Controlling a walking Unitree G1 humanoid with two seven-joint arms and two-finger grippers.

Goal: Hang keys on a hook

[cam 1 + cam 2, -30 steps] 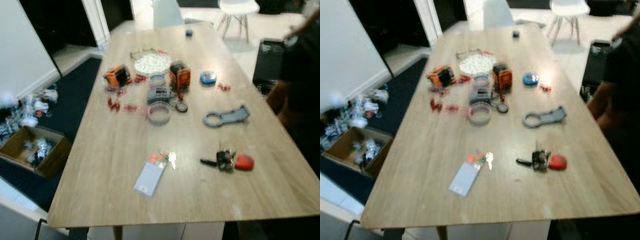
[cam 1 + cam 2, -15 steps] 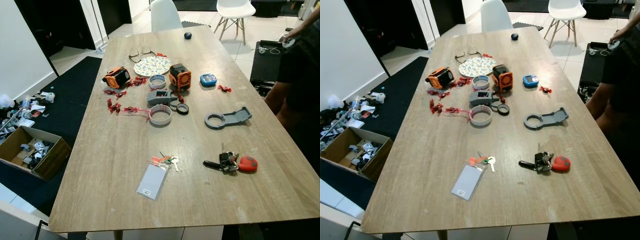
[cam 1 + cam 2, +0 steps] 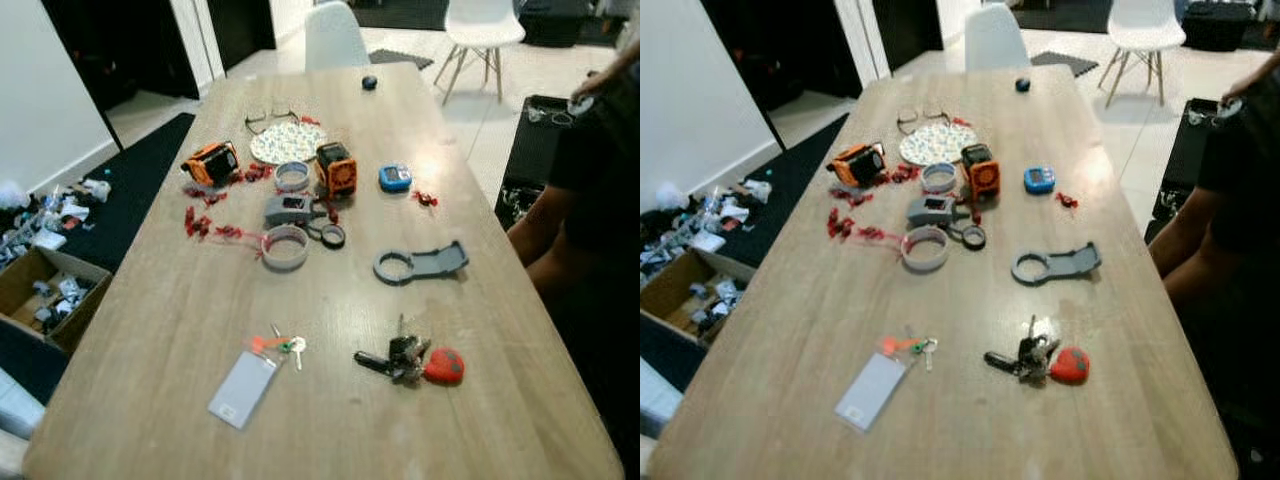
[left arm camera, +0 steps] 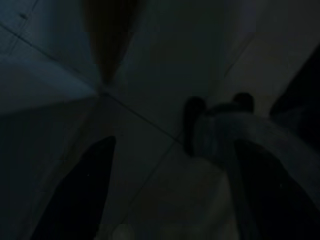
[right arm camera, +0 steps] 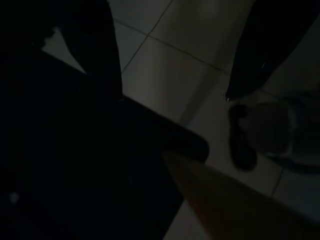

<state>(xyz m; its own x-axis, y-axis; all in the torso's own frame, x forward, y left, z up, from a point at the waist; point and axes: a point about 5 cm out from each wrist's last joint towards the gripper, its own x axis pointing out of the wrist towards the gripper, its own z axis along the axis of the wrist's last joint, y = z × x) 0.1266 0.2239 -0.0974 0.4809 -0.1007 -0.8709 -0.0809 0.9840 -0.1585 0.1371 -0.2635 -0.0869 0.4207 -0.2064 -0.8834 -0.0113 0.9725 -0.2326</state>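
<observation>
A bunch of keys with a black fob and a red tag [image 3: 410, 362] lies on the wooden table [image 3: 150, 330], near its front right. A smaller key with an orange tag [image 3: 283, 346] lies to the left of it, joined to a grey card [image 3: 241, 387]. A grey hook-shaped holder [image 3: 420, 265] lies flat beyond the bunch. My left gripper [image 4: 170, 210] hangs idle over dim floor tiles, fingers [image 4: 75, 195] apart. My right gripper [image 5: 175, 75] hangs idle too, fingers [image 5: 260, 45] apart and holding nothing.
Mid-table clutter: tape rolls [image 3: 285, 246], orange devices [image 3: 336, 168], a patterned plate [image 3: 287, 141], glasses, red-wrapped candies [image 3: 200, 222]. A person in black [image 3: 590, 200] stands at the table's right edge. A cardboard box [image 3: 40, 295] sits on the floor to the left, white chairs [image 3: 480, 30] beyond.
The whole picture has shifted: the camera has come closer to the table and looks further right. Things on the table lie where they were.
</observation>
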